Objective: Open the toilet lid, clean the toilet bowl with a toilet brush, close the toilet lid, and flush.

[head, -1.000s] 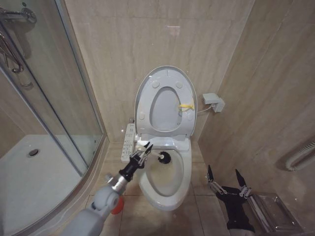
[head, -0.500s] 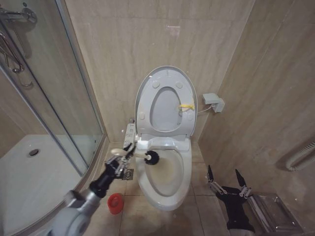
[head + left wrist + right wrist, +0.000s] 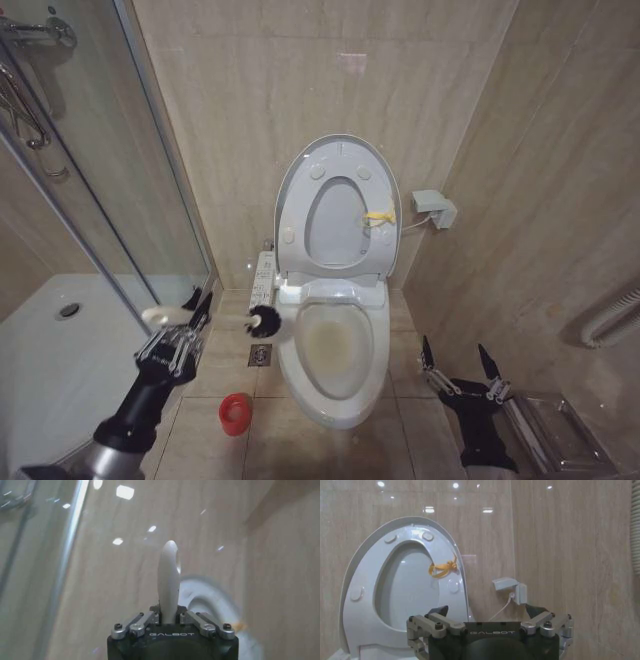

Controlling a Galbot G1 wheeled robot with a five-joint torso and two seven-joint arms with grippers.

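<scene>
Left tool [image 3: 178, 335]: pinched on the white handle of the toilet brush [image 3: 215, 318], held out over the floor tiles to the left of the toilet bowl [image 3: 335, 345]. Handle runs roughly level; dark bristle head points toward the bowl's left rim, just beside it, clear of the basin. In the left wrist view the tool [image 3: 170, 619] clamps the handle [image 3: 168, 579] near its flat rounded end.

Bowl: open, yellowish stain inside. Toilet lid [image 3: 336, 205] upright against the back wall, seat ring raised with it.

Red holder cup [image 3: 235, 412] on the floor, below the brush.

Right tool [image 3: 460, 368]: fingers spread, holding nothing, low at the right of the bowl.
</scene>
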